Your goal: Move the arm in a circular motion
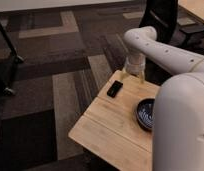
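Observation:
The arm [165,50] is large, glossy and white, with small dark dots along it. It runs from the lower right up to a rounded elbow [137,39], then turns down to the wrist. Its gripper [133,77] hangs at the far edge of a wooden table [110,135], tan fingers [125,76] pointing down and spread apart, holding nothing. A small black object [114,89] lies on the table just left of and in front of the gripper. The arm's thick lower segment [180,125] fills the lower right and hides part of the table.
A dark blue bowl [146,113] sits on the table's right side, partly hidden by the arm. A black office chair [162,20] stands behind the arm at the upper right. A dark chair base [5,75] is at the left, on patterned carpet.

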Available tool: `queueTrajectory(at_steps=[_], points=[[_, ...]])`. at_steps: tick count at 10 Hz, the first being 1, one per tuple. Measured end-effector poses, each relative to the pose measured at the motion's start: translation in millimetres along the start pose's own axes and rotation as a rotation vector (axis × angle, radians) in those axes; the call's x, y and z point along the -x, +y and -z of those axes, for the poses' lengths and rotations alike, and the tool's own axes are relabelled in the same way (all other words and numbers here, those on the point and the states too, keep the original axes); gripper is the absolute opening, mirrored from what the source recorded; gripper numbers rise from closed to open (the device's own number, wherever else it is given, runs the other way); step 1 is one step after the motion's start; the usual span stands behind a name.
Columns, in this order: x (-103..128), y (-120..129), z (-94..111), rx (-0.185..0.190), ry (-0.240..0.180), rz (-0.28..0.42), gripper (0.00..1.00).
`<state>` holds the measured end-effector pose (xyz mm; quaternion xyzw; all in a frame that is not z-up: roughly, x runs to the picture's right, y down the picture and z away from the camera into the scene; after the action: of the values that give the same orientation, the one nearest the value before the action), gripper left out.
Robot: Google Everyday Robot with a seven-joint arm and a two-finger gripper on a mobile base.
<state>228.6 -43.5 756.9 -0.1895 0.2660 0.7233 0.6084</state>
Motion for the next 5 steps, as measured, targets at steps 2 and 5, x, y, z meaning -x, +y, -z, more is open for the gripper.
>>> queueTrajectory(at_steps=[2,5], points=[[-30.3,-54.9,12.3,-0.015,-0.005,-0.113,0.65],[-150.9,-106.4,26.7,-0.08,0.014,-0.305,0.65]])
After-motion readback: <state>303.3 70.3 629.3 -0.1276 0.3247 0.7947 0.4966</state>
